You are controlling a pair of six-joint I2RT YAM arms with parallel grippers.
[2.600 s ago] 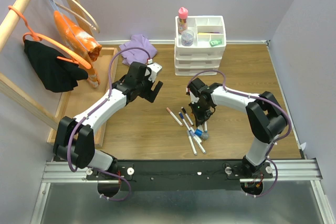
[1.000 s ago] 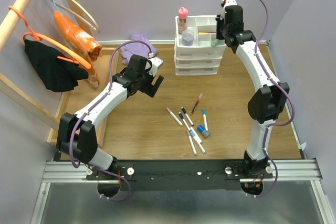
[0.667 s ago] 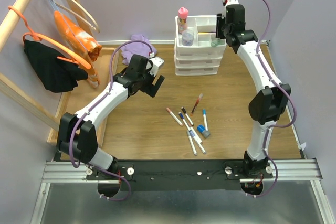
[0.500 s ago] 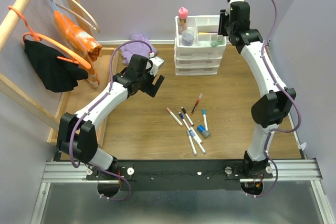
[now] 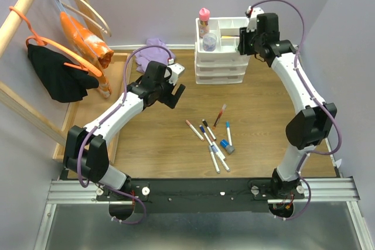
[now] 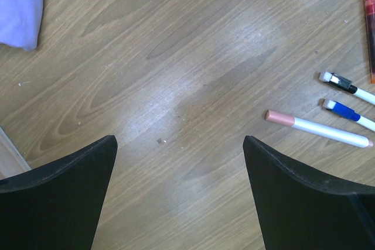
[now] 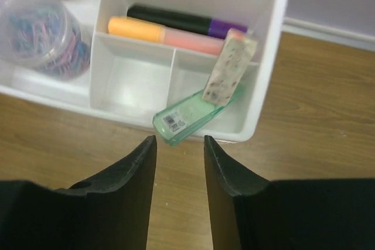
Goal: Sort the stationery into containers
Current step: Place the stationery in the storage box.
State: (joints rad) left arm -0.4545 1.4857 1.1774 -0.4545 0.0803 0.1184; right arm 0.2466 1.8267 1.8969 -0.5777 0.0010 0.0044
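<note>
Loose markers (image 5: 214,140) lie on the table well in front of the white drawer unit (image 5: 222,65), outside any compartment. The left gripper (image 6: 179,140) hangs over bare wood to the left of them and the unit. Its own camera shows its jaws spread wide and empty, with a pink-capped marker (image 6: 319,132) just off to one side. The overhead view shows inside the unit's top tray (image 7: 270,51) only in part; the right wrist camera shows it closer. An orange highlighter (image 7: 158,31) and a black-and-purple one (image 7: 181,20) lie side by side in a rear slot. A mint-green case (image 7: 196,112) rests tilted across the front rim. The right gripper (image 7: 179,140) hovers above that rim, jaws slightly parted, holding nothing.
</note>
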